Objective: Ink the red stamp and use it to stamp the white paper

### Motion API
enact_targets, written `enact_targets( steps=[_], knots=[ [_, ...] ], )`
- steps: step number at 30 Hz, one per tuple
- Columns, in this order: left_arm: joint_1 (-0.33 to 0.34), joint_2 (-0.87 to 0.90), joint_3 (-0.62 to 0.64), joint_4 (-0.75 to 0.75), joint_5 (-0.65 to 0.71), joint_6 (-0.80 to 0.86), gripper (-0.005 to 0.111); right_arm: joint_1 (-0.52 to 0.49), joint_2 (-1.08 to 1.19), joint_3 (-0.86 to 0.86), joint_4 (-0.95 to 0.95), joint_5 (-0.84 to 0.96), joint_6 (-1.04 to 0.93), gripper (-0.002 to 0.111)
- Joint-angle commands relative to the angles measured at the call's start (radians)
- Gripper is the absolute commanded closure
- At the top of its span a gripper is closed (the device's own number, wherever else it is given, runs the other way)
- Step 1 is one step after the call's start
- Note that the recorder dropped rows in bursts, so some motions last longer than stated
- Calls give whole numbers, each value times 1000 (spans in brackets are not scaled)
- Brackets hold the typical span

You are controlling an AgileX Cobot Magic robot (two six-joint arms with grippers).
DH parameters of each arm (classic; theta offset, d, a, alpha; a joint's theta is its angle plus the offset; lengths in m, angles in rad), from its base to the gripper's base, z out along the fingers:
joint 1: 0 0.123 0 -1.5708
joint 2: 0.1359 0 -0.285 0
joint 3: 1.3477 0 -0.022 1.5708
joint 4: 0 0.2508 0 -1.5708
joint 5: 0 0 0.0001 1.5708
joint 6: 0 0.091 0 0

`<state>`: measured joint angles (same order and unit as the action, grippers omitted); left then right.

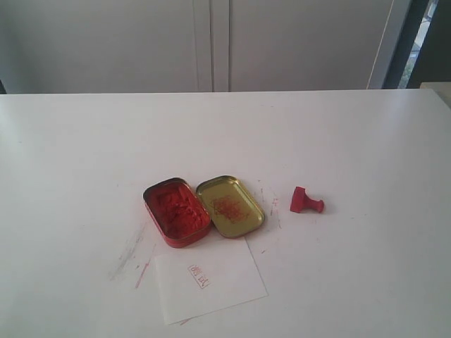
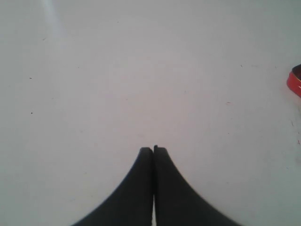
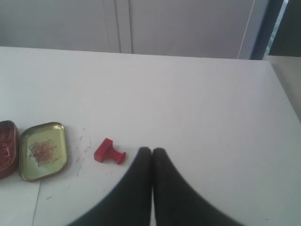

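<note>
The red stamp (image 1: pixel 306 202) lies on its side on the white table, right of the open ink tin; the right wrist view shows the stamp (image 3: pixel 109 152) too. The red tin base (image 1: pixel 176 211) holds red ink, and its gold lid (image 1: pixel 230 205) lies open beside it. The white paper (image 1: pixel 210 279) lies in front of the tin and bears a small red imprint (image 1: pixel 200 275). My right gripper (image 3: pixel 152 150) is shut and empty, high above the table and well away from the stamp. My left gripper (image 2: pixel 154 149) is shut over bare table. Neither arm shows in the exterior view.
Red ink smears (image 1: pixel 134 257) mark the table left of the paper and between lid and stamp. A red tin edge (image 2: pixel 295 82) shows at the left wrist view's border. Grey cabinet doors (image 1: pixel 211 42) stand behind the table.
</note>
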<state>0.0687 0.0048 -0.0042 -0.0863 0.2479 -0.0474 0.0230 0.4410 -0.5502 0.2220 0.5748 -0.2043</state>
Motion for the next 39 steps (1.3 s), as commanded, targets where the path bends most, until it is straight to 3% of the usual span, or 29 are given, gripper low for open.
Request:
enact_targets(
  steps=[1,21,39],
  knots=[
    [-1,-5,4,-9,2,1,107,-4,-9,4,-11,9,-1,108],
    [-1,-5,4,-9,2,1,107,-4,-112,63,-11,-119,-35,108],
    [-1,-5,4,-9,2,1,107,-4,-264,144,-9,-57,-49,108]
  ],
)
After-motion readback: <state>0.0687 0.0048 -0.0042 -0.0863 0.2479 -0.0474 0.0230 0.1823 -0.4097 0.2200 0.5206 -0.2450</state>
